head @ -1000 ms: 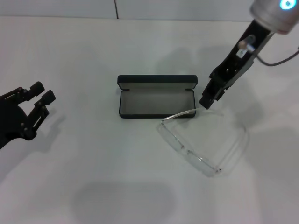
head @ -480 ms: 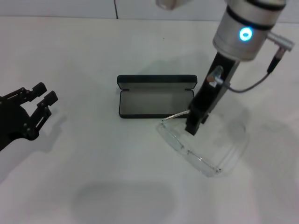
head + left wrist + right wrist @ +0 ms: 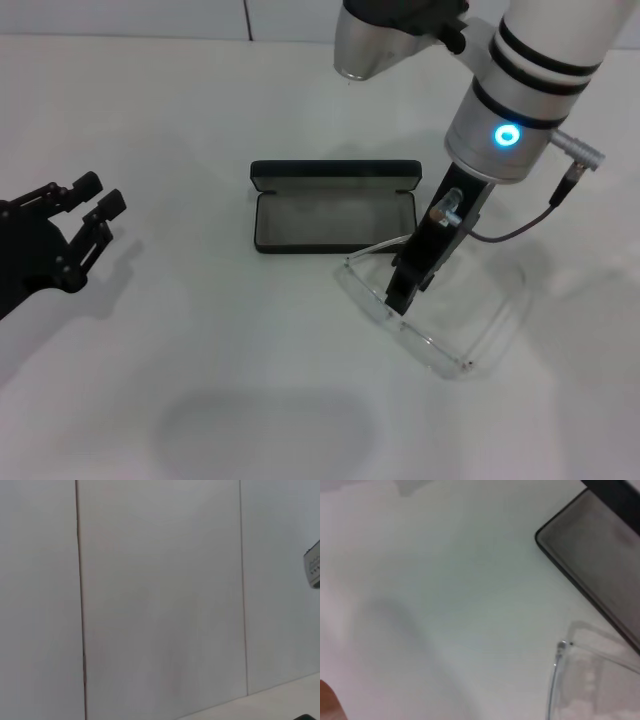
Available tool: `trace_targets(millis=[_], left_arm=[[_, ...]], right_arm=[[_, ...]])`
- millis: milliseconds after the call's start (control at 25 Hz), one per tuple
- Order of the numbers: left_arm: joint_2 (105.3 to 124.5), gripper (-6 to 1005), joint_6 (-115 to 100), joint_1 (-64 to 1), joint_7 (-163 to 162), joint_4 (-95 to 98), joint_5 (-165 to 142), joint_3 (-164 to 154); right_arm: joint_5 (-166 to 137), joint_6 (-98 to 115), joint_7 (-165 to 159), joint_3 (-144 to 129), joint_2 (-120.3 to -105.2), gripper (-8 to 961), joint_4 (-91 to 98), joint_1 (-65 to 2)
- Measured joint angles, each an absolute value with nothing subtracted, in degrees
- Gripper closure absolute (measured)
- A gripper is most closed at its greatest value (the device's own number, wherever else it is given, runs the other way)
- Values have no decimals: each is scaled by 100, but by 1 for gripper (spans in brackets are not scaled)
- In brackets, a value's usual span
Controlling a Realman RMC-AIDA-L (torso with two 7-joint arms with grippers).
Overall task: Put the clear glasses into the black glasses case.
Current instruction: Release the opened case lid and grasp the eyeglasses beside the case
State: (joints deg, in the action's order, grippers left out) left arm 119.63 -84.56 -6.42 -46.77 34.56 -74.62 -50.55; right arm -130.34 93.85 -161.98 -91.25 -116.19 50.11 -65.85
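Just in front of the black glasses case is where my right tool has ended up, tip pointing down at the clear glasses. From the head view the tip sits right by the nose bridge, close to the middle of the frame, and one clear arm pokes up toward the case's front edge. I honestly can't tell if the tool is touching the plastic or just above it, and I can't tell how far apart its two halves are either, since they read as one dark wedge from up here. It doesn't look like it's got hold of anything.

The case lies open on the white worktop, grey lining up, lid tipped back on the far side. The glasses sit on the worktop on the near-right side of the case, unfolded, one arm tip just about touching the case's front right corner.

My right wrist view only catches a corner of the case and the hinge end of the glasses right beside it.

My left tool is parked well off to the left of the case, fingers spread apart, holding nothing.
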Motion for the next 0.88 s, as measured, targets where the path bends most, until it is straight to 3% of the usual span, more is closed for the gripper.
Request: trace_targets(millis=[880], left_arm=[[11967, 722, -8279, -765, -4410, 3155, -7462, -5060]], right_arm=[[-12348, 8336, -16266, -9984, -11619, 577, 4506, -6388]])
